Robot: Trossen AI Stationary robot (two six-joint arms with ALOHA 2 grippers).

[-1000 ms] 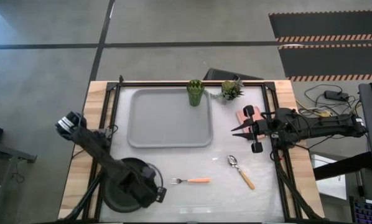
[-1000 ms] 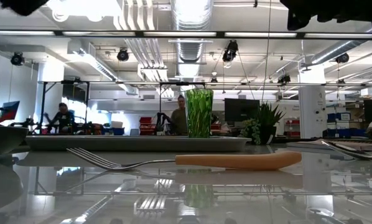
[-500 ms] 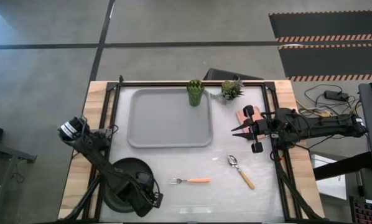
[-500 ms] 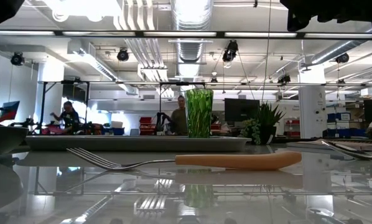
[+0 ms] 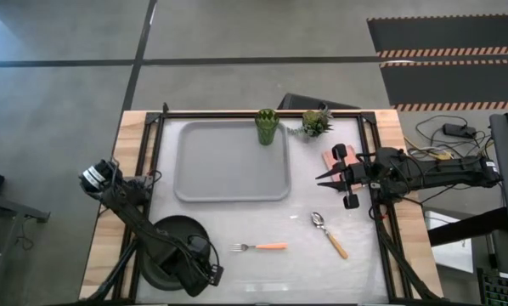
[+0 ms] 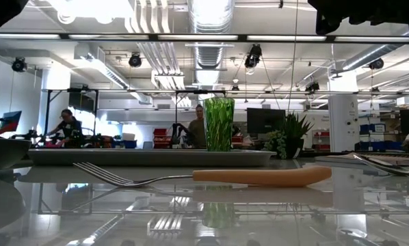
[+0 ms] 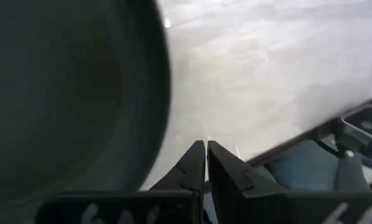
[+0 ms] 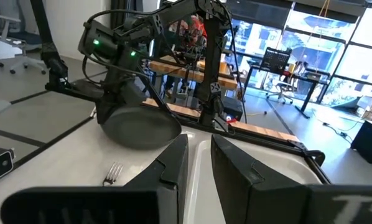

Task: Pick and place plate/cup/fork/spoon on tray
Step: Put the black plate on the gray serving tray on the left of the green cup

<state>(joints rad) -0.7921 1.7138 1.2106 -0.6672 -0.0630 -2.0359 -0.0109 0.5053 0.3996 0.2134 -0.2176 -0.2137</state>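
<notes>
The black plate (image 5: 171, 248) lies on the table at the near left; it also shows in the left wrist view (image 7: 68, 93). My left gripper (image 5: 206, 272) is shut beside the plate's near right rim, its fingertips (image 7: 206, 147) over bare table. The grey tray (image 5: 231, 161) lies at the far middle. The green cup (image 5: 266, 126) stands upright in its far right corner. The fork (image 5: 260, 246) and the spoon (image 5: 330, 234) lie flat on the table near the front. My right gripper (image 5: 320, 175) hovers right of the tray, slightly open (image 8: 199, 152) and empty.
A small potted plant (image 5: 314, 124) stands right of the cup. A pink rectangle (image 5: 334, 159) lies under my right arm. Black frame rails run along the table's left and right sides. Bare table lies between the tray and the cutlery.
My left gripper has moved a little toward the table's near edge, along the plate's right rim, and then has kept still. The plate, cup, fork and spoon stay where they were.
</notes>
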